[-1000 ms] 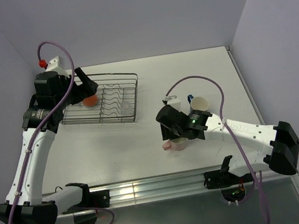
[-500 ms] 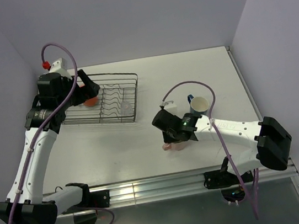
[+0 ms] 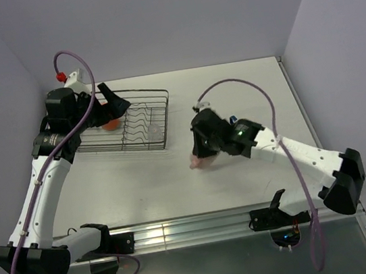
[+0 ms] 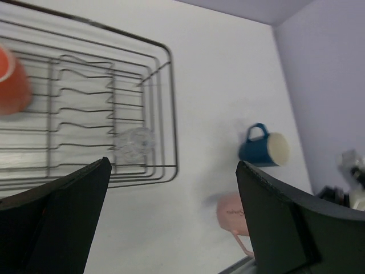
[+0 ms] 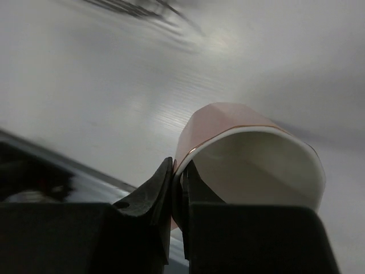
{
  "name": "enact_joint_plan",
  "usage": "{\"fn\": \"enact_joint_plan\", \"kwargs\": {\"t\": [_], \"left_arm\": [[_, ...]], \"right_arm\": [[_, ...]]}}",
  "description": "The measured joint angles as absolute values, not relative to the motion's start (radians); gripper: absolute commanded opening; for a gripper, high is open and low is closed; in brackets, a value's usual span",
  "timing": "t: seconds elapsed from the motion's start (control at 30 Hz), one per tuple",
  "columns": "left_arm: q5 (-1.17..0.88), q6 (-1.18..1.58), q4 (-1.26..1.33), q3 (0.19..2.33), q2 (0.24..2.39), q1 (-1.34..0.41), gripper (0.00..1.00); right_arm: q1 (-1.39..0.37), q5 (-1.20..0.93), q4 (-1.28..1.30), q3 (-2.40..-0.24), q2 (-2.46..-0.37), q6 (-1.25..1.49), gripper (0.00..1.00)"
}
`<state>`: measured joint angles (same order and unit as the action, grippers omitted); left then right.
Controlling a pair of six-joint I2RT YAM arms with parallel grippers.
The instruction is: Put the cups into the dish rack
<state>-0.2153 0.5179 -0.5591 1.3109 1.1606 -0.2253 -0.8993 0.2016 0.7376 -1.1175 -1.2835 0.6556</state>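
My right gripper [image 3: 203, 149] is shut on the rim of the pink cup [image 3: 202, 163], one finger inside and one outside [image 5: 178, 182]. The pink cup [image 5: 228, 131] hangs tilted, low over the table, right of the dish rack [image 3: 157, 100]. The orange cup [image 3: 110, 125] and the clear glass tumbler [image 3: 155, 133] sit in the rack. My left gripper [image 3: 113, 106] is open and empty over the rack's left part. The blue cup [image 4: 263, 149] stands upright on the table, mostly hidden by my right arm in the top view. The dark brown cup is out of view.
The rack's upright wire dividers [image 4: 85, 114] run across its middle. The table's metal front rail [image 3: 196, 229] lies near the arm bases. Purple walls close in the left, back and right sides.
My right gripper has swung left and back with the pink cup in it, lifting it off its spot. My left gripper has moved slightly right over the rack.
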Motion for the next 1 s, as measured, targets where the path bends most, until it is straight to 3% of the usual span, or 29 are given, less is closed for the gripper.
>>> {"fn": "enact_joint_plan", "kwargs": {"t": [0.27,0.53,0.77,1.0], "left_arm": [[-0.619,0.638,-0.249,1.246,1.167,-0.172,0.99],[-0.887,0.818,0.162,1.187,1.221,-0.163,0.99],[-0.983,0.935,0.371,1.153,1.233,-0.163,0.99],[-1.008,0.971,0.419,1.139,1.226,-0.176,0.99]], "right_arm": [[-0.61,-0.333,0.458,-1.335,-1.243,0.63,0.0],[-0.495,-0.779,-0.115,-1.289,-1.372,0.965,0.0],[-0.442,-0.929,-0.591,-1.249,-1.471,1.31,0.0],[-0.427,-0.977,-0.828,-1.242,-1.486,1.468,0.0]]}}
